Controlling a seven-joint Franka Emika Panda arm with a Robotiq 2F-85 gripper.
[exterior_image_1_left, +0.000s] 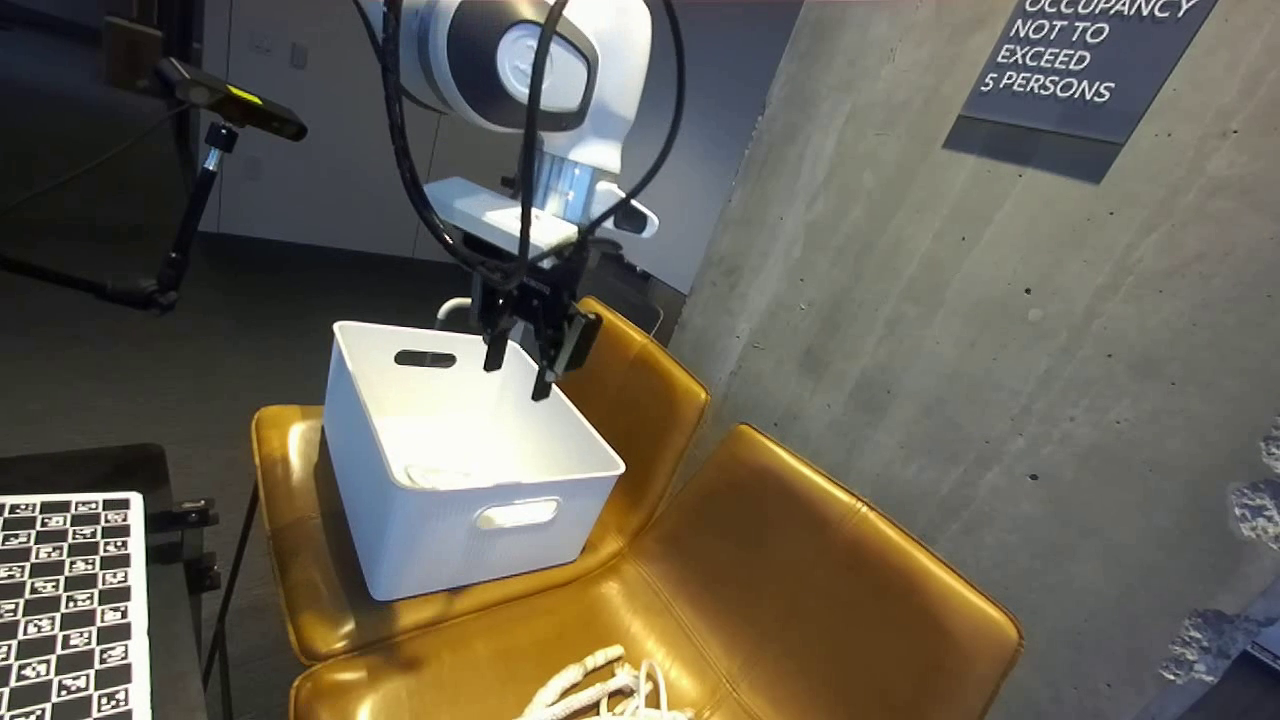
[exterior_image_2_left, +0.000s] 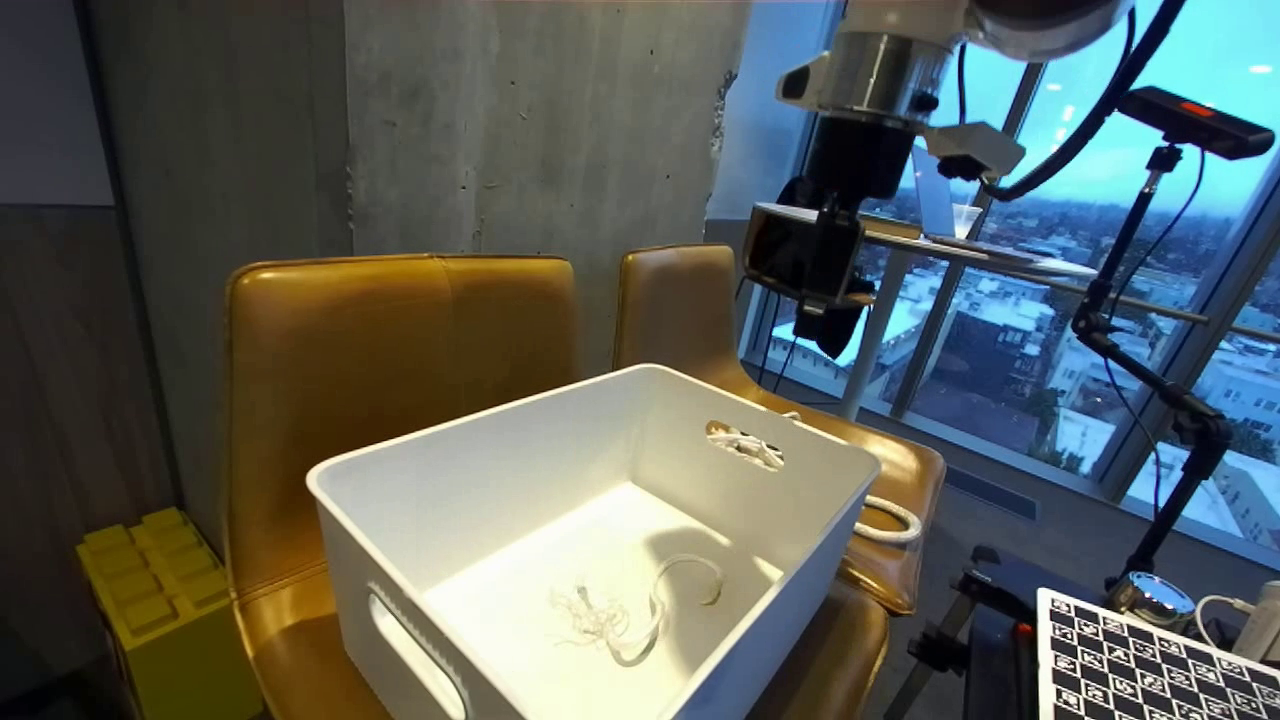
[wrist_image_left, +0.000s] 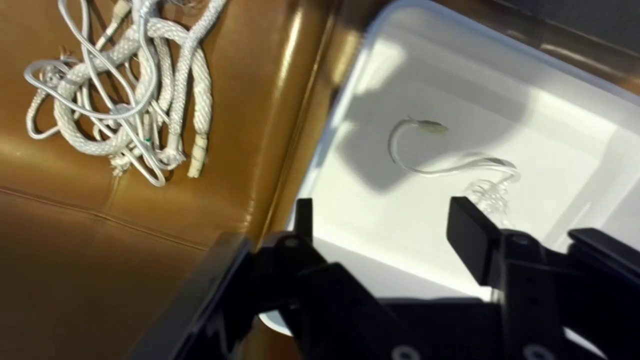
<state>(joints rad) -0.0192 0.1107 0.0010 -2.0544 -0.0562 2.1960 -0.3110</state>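
Leather chairs (exterior_image_1_left: 820, 570) bear a white bin (exterior_image_1_left: 450, 545), a thin cord (wrist_image_left: 435, 173) lying inside, tangled ropes (wrist_image_left: 121, 111) alongside; above the bin the gripper (wrist_image_left: 381, 229) hangs well parted, empty, probably at the release step; the next move calls for going across and down to the ropes

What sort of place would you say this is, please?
Probably a small office meeting room: a sign limits occupancy to five persons, chairs stand by a concrete wall, and big windows look out from high up.

Tan chairs (exterior_image_2_left: 400, 400) line conc. wall (exterior_image_1_left: 900, 290), windows (exterior_image_2_left: 1020, 400) bynd.
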